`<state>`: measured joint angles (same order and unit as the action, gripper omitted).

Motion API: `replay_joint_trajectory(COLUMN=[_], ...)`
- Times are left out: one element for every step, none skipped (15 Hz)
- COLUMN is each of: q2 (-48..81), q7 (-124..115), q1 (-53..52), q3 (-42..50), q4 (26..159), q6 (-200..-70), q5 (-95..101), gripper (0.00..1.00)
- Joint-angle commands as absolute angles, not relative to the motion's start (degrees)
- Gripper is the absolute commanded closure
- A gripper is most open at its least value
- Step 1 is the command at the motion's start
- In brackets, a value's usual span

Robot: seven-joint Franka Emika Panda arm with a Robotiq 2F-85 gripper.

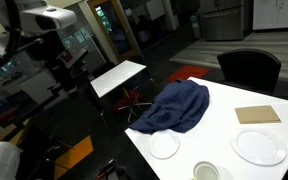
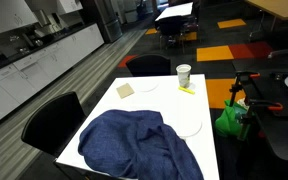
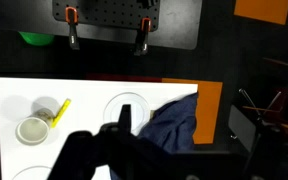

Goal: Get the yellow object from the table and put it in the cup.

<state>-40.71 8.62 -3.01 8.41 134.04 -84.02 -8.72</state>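
Observation:
The yellow object (image 3: 61, 112) is a thin bright-yellow stick lying on the large white table (image 3: 84, 95), right beside the low white cup (image 3: 31, 130). It also shows in an exterior view (image 2: 187, 90), just in front of the cup (image 2: 184, 74). The cup also shows near the table's front edge (image 1: 204, 170); only the stick's tip is visible there. My gripper (image 3: 144, 135) is a dark shape high above the table, over the plate and cloth and far from the stick. One finger stands up clearly with a gap beside it, and nothing is held.
A crumpled blue cloth (image 1: 174, 108) covers much of the table. On it too are a large white plate (image 1: 259, 147), a smaller saucer (image 1: 164, 145) and a tan square board (image 1: 257, 114). Black chairs (image 2: 54, 115) stand round the table. A smaller white table (image 1: 119, 75) stands apart.

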Motion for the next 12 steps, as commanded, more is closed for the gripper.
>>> replay_joint_trajectory(q2=[-40.5,-40.5,-40.5,-40.5,-40.5,-40.5,-40.5,-40.5,-40.5,-40.4,-40.2,-40.0], q7=[9.4,9.4,9.4,9.4,9.4,9.2,8.6,7.9,7.5,6.7,6.1,4.9], q1=[-1.5,-1.5,-1.5,-1.5,-1.5,-1.4,-1.1,-0.7,-0.4,0.0,0.3,0.8], q3=[7.4,7.4,7.4,7.4,7.4,7.3,6.8,6.5,6.3,5.9,5.5,4.8], q4=[133.9,133.9,133.9,133.9,133.9,134.0,134.3,134.8,135.2,135.8,136.4,137.2], q6=[-83.8,-83.8,-83.8,-83.8,-83.8,-84.0,-84.9,-85.9,-86.7,-87.9,-89.1,-91.0], q5=[-9.3,-9.3,-9.3,-9.3,-9.3,-9.2,-9.0,-9.0,-9.0,-9.0,-8.9,-8.7], gripper=[0.0,0.0,0.0,0.0,0.0,0.0,0.0,0.0,0.0,0.0,0.0,0.0])
